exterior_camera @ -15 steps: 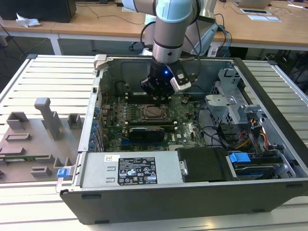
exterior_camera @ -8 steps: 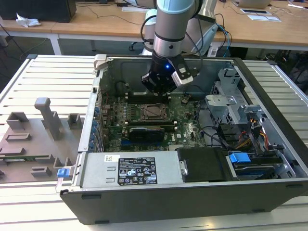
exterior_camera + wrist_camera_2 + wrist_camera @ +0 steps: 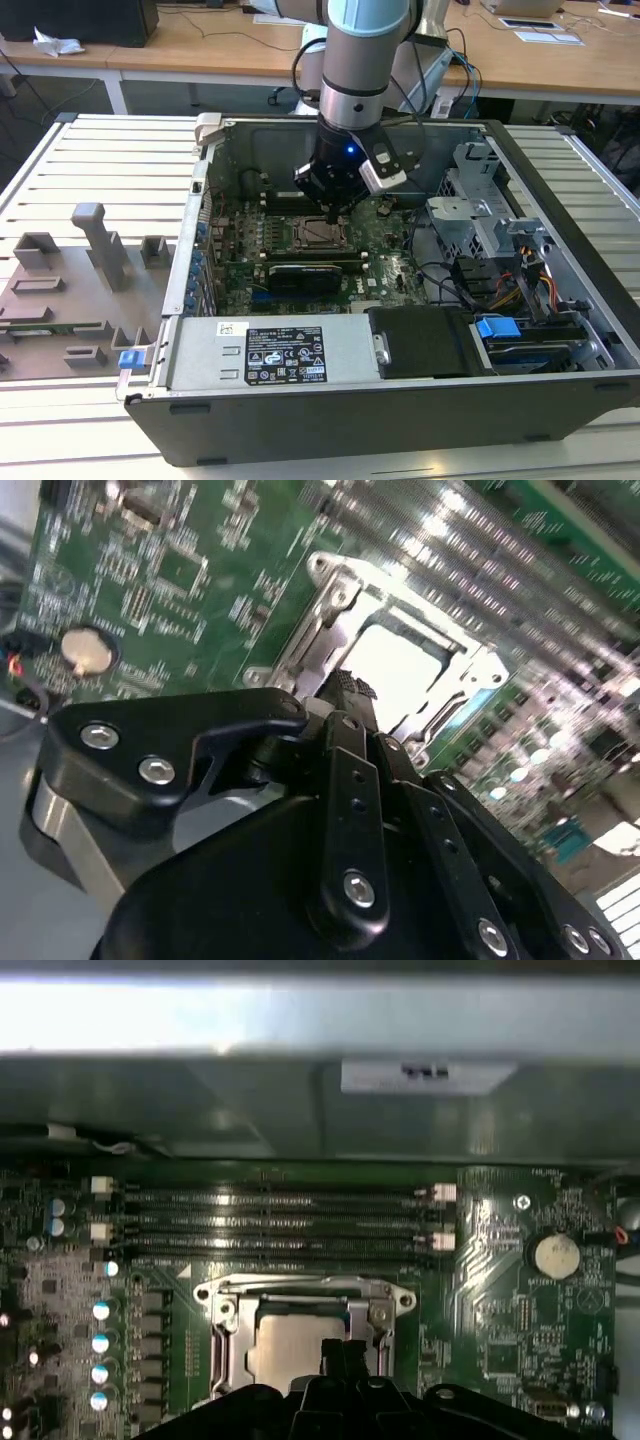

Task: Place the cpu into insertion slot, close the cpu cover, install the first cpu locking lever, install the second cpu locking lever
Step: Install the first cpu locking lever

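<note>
We saw the gripper [image 3: 334, 214], fingers pressed together, above the seated cpu [image 3: 292, 1345]; we judged the thin cpu cover [image 3: 300, 1295] stiff, light, best pushed at its rim.

The near part of the cpu [image 3: 290, 1345] and of the cpu cover [image 3: 300, 1290] is hidden by the gripper [image 3: 343, 1352] in the first wrist view; the gripper body is cut off by the picture's edge; in the second wrist view the memory slots [image 3: 520, 550] are blurred by glare.
</note>
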You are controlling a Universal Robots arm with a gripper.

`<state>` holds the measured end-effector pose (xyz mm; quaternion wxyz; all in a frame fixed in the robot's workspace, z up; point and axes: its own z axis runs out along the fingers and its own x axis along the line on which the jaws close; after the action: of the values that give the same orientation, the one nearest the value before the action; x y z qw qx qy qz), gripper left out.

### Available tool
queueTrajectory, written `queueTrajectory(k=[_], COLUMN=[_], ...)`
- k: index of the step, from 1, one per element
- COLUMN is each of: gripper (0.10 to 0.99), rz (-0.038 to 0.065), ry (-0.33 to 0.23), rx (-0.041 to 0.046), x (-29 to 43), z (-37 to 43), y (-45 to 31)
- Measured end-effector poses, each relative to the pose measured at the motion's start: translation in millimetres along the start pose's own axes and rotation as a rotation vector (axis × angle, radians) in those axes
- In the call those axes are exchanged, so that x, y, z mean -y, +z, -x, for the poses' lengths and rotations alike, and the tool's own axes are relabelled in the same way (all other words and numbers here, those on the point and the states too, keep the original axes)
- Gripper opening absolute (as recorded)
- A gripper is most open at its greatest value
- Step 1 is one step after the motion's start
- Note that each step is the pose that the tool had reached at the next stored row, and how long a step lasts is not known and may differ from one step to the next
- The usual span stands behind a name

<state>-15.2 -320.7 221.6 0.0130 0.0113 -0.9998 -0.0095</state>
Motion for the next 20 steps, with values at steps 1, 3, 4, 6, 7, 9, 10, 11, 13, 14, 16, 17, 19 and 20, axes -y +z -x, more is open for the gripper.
queueTrajectory(k=[1, 3, 4, 6, 7, 9, 10, 11, 13, 14, 16, 17, 19, 20], gripper=[0.106, 0.106, 0.106, 0.106, 0.106, 0.106, 0.106, 0.106, 0.106, 0.106, 0.106, 0.106, 0.106, 0.106], rz=[-0.001, -0.001, -0.001, -0.001, -0.001, -0.001, -0.001, -0.001, -0.001, -0.001, -0.001, -0.001, -0.001, -0.001], ry=[0.0, 0.0, 0.0, 0.0, 0.0, 0.0, 0.0, 0.0, 0.0, 0.0, 0.0, 0.0, 0.0, 0.0], rx=[-0.0001, 0.0, 0.0, -0.0001, 0.0, 0.0, 0.0, 0.0, -0.0001, -0.0001, -0.0001, 0.0, -0.0001, 0.0], x=[2.6, 4.2, 4.3, 4.1, 4.0, 3.7, 3.6, 3.6, 3.5, 3.5, 3.4, 3.4, 3.4, 3.4], z=[-0.1, -0.1, -0.2, -0.4, -0.5, -0.9, -1.0, -1.1, -1.2, -1.2, -1.2, -1.2, -1.2, -1.2], y=[-0.1, -0.1, -1.6, -9.6, -15.4, -29.4, -33.2, -36.6, -40.8, -42.5, -44.2, -44.2, -44.3, -44.3])
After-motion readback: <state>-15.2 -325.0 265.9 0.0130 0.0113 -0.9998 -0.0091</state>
